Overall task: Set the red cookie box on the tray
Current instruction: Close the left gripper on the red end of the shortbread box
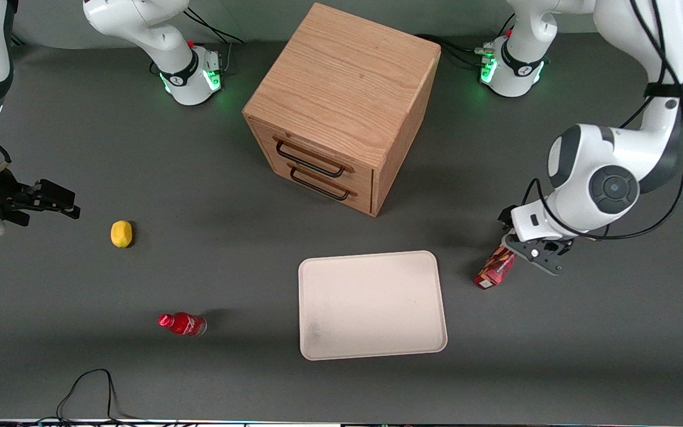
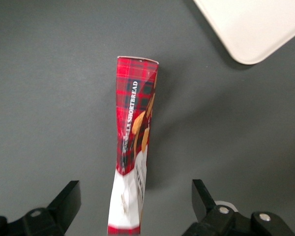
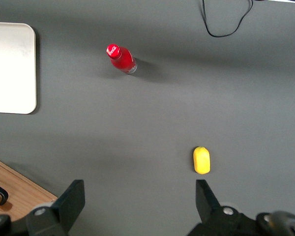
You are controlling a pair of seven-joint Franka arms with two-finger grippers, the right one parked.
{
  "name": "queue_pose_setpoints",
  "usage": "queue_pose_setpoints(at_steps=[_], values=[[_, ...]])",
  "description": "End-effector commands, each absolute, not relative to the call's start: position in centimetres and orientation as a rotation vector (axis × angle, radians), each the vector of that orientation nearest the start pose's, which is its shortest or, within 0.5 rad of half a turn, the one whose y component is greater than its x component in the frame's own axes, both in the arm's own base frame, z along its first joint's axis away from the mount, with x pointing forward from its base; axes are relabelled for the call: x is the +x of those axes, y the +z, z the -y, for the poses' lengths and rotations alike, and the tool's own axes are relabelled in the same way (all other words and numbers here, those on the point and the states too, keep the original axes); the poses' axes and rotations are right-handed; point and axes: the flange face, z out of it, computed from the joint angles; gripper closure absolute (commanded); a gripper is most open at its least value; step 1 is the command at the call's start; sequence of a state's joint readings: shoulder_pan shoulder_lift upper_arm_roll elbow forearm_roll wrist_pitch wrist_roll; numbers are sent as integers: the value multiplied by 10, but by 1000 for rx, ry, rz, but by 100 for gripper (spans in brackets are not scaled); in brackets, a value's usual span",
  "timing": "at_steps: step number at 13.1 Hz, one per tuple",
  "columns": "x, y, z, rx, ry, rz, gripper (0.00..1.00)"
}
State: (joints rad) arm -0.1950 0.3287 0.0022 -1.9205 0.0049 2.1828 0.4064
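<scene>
The red cookie box (image 1: 494, 270) rests on the dark table beside the tray (image 1: 371, 308), toward the working arm's end. It is a narrow tartan carton (image 2: 135, 123) with a white end panel. My left gripper (image 1: 530, 250) hovers over the box's white end. It is open (image 2: 135, 191). Its two black fingers (image 2: 69, 196) straddle the box with a gap on each side and touch nothing. One rounded corner of the cream-white tray (image 2: 255, 24) shows in the left wrist view; nothing lies on the tray.
A wooden drawer cabinet (image 1: 341, 107) stands farther from the front camera than the tray. A small red bottle (image 1: 182, 324) and a yellow object (image 1: 121, 233) lie toward the parked arm's end. A black cable (image 1: 89, 388) loops near the front edge.
</scene>
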Motion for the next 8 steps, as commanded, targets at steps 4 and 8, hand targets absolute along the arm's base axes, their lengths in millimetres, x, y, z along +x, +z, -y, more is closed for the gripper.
queue_pose_setpoints(at_steps=[4, 8], values=[[610, 265, 116, -2974, 31, -984, 0], [611, 256, 116, -2974, 36, -984, 3]])
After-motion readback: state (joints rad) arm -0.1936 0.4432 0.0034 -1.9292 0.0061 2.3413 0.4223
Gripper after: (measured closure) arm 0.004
